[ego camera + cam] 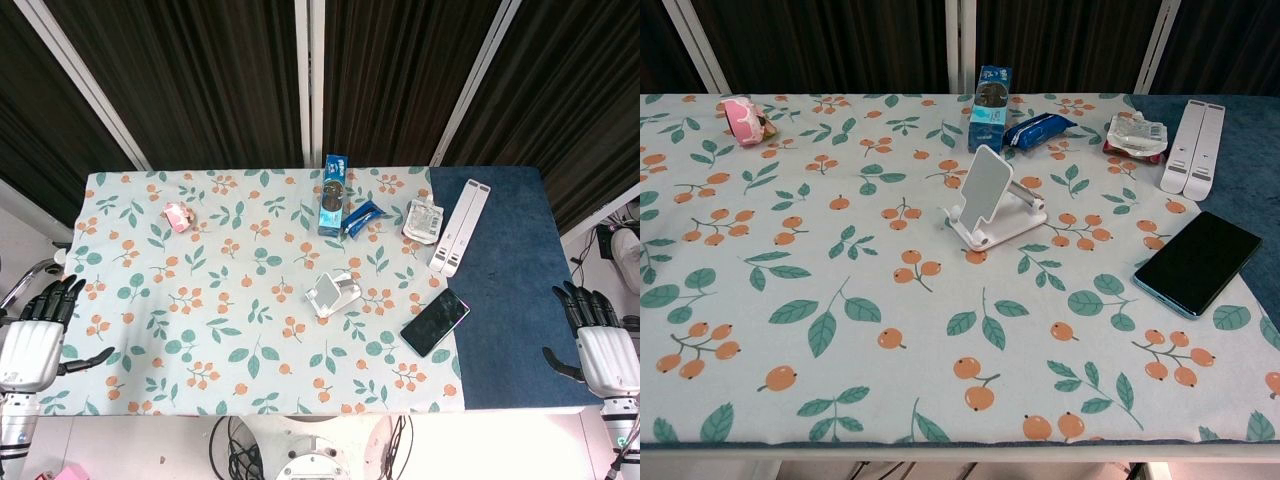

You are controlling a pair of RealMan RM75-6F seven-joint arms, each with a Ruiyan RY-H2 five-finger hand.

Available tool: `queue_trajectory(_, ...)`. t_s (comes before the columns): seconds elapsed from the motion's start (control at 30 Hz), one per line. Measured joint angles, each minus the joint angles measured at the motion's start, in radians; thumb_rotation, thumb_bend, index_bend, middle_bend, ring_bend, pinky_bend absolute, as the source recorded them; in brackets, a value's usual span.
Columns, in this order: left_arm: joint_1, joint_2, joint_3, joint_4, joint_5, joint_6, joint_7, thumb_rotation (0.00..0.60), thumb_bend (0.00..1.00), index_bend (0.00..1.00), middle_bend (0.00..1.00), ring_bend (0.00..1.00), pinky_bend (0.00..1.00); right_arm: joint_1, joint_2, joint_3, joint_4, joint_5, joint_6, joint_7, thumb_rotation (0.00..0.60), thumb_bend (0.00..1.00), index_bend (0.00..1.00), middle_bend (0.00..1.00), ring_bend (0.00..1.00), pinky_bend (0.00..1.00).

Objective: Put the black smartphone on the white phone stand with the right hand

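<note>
Both hands sit off the table's near corners in the head view, each holding nothing with fingers spread apart: the right hand (598, 335) beside the blue edge, the left hand (40, 330) beside the patterned cloth's edge. Neither appears in the chest view.

One black smartphone (1198, 261) lies flat, screen up, at the right border of the floral tablecloth (840, 260), its far corner overhanging the blue mat (505, 290). One white phone stand (992, 200) stands near the middle of the cloth, its backrest tilted, well apart from the phone and to its left.

Along the far side are five more single items: one pink tape roll (746, 119) at the left, one upright blue carton (988, 122), one dark blue packet (1038, 130) just beside the carton, one clear pouch (1136, 134), and one white folding bracket (1191, 146) lying on the blue mat.
</note>
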Motion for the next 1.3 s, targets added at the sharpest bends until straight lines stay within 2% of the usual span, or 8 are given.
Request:
queue_trajectory(0.3, -0.007, 0.012, 0.008, -0.01, -0.011, -0.033, 0.013, 0.364, 0.02, 0.06, 0.05, 0.08, 0.21, 0.015, 0.014, -0.005, -0.008, -0.007, -0.033, -0.011, 0.6, 0.17, 0.0, 0.0, 0.0, 0.0)
queue_trajectory(0.43, -0.011, 0.022, 0.006, -0.013, -0.018, -0.043, 0.005, 0.36, 0.02, 0.06, 0.05, 0.08, 0.21, 0.038, 0.04, -0.002, -0.023, 0.005, -0.078, -0.057, 0.6, 0.17, 0.0, 0.0, 0.0, 0.0)
queue_trajectory(0.63, -0.015, 0.024, 0.009, 0.0, -0.019, -0.054, -0.023, 0.376, 0.02, 0.06, 0.05, 0.08, 0.21, 0.135, 0.071, 0.005, -0.027, -0.002, -0.217, -0.165, 0.6, 0.06, 0.0, 0.0, 0.0, 0.0)
queue_trajectory(0.83, -0.013, 0.019, 0.017, 0.014, -0.002, -0.045, -0.036, 0.378, 0.02, 0.06, 0.05, 0.08, 0.21, 0.287, 0.052, 0.0, 0.08, -0.075, -0.403, -0.199, 0.6, 0.03, 0.0, 0.0, 0.0, 0.0)
queue_trajectory(1.0, -0.003, 0.018, 0.021, 0.009, -0.005, -0.036, -0.03, 0.381, 0.02, 0.06, 0.05, 0.08, 0.21, 0.416, -0.001, -0.033, 0.196, -0.181, -0.537, -0.19, 0.6, 0.02, 0.0, 0.0, 0.0, 0.0)
queue_trajectory(1.17, 0.004, 0.013, 0.026, 0.007, -0.007, -0.032, -0.023, 0.38, 0.02, 0.06, 0.05, 0.08, 0.21, 0.49, -0.065, -0.072, 0.268, -0.259, -0.578, -0.182, 0.6, 0.02, 0.0, 0.0, 0.0, 0.0)
queue_trajectory(1.3, 0.007, 0.012, 0.027, 0.004, -0.009, -0.031, -0.018, 0.381, 0.02, 0.06, 0.05, 0.08, 0.21, 0.508, -0.09, -0.083, 0.286, -0.269, -0.578, -0.144, 0.6, 0.04, 0.0, 0.0, 0.0, 0.0)
